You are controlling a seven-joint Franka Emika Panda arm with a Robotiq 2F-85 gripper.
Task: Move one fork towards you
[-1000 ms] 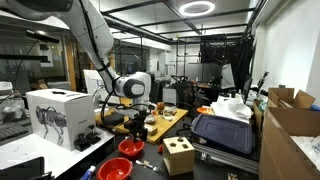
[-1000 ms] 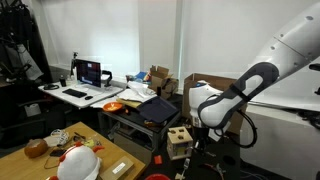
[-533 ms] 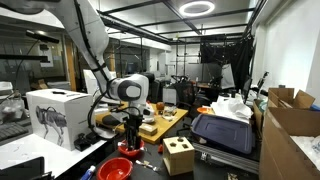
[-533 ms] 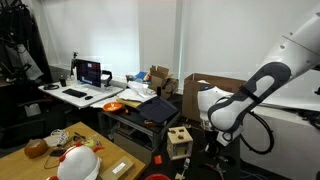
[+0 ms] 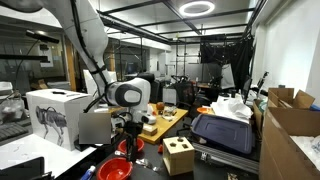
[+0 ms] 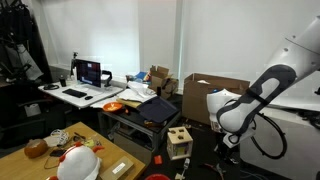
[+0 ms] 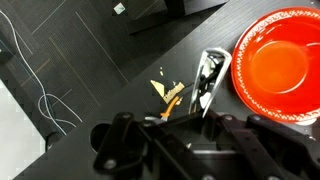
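Silver forks (image 7: 205,80) beside a red bowl (image 7: 275,60) show only in wrist view.

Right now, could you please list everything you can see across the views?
forks: silvery cluster, count unclear, beside a bowl, held in the claw above the dark table
red bowls: two, red, one right of the forks
scraps: a few, tan, left of the forks
wooden cube: one, tan, in both exterior views
white box: one, white
monitor: one, on a desk
cardboard boxes: several, brown
arm: one, white
claw: one, dark, holding the forks; shut
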